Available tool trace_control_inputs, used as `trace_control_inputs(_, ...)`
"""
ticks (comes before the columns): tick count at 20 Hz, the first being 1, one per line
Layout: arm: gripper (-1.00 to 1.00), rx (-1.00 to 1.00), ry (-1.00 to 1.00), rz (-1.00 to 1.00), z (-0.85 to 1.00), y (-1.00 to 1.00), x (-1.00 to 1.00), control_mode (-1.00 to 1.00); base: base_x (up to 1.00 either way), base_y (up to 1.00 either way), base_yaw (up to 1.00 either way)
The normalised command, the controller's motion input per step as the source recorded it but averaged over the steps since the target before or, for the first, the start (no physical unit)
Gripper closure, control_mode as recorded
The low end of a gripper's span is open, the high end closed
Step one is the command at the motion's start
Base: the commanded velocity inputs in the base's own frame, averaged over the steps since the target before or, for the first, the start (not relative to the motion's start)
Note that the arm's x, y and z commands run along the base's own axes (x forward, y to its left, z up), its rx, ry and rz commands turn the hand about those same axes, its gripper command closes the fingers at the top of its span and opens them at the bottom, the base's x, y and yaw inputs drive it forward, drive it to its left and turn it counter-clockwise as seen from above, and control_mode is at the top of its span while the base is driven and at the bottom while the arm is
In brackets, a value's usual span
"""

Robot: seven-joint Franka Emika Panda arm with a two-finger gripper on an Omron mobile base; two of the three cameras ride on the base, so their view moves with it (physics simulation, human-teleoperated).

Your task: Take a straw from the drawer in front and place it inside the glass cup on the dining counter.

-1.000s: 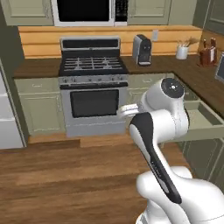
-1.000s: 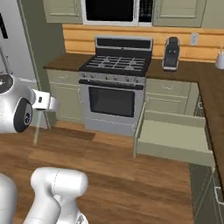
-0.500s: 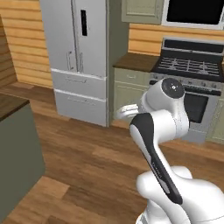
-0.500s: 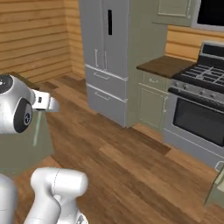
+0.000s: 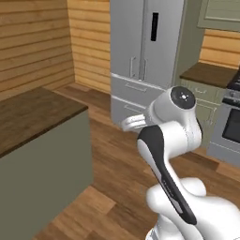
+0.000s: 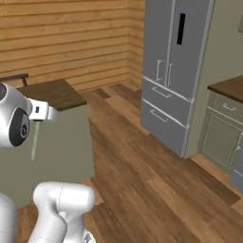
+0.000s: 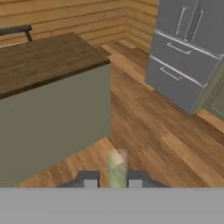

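Observation:
My gripper (image 7: 113, 179) is shut on the straw (image 7: 116, 165), a thin pale greenish stick that rises between the two dark finger tips. In the right base view the straw (image 6: 34, 141) hangs straight down below the hand, in front of the dining counter's green side. The dining counter (image 7: 48, 59) is a dark brown wooden top on a sage-green base, to the left and ahead of the gripper, and its near corner (image 5: 42, 110) points toward me. The glass cup and the drawer are out of view.
A grey refrigerator (image 5: 147, 61) (image 6: 175, 71) stands against the far wall, with green cabinets under a dark worktop (image 6: 230, 88) to its right. A dark stool frame (image 7: 15, 29) shows behind the dining counter. Wooden floor (image 7: 162, 131) lies open between counter and refrigerator.
The whole picture has swung left with the base: the open drawer has left the views and the stove almost has, and the refrigerator and dining counter have come in. The gripper stays shut on the straw.

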Motion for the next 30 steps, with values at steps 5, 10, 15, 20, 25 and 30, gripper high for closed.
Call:
trace_control_inputs(5,1.00,0.00,0.00,0.00,0.00,0.00,0.00,1.00,1.00,0.09,0.11)
trace_control_inputs(10,1.00,0.00,0.00,0.00,0.00,0.00,0.00,1.00,1.00,-0.15,0.09)
trace_control_inputs(15,1.00,0.00,0.00,0.00,0.00,0.00,0.00,1.00,1.00,-0.42,0.09)
trace_control_inputs(20,1.00,0.00,0.00,0.00,0.00,0.00,0.00,1.00,1.00,-0.63,0.25)
trace_control_inputs(25,1.00,0.00,0.00,0.00,0.00,0.00,0.00,1.00,1.00,-0.48,0.38)
trace_control_inputs(30,1.00,0.00,0.00,0.00,0.00,0.00,0.00,1.00,1.00,-0.42,0.40)
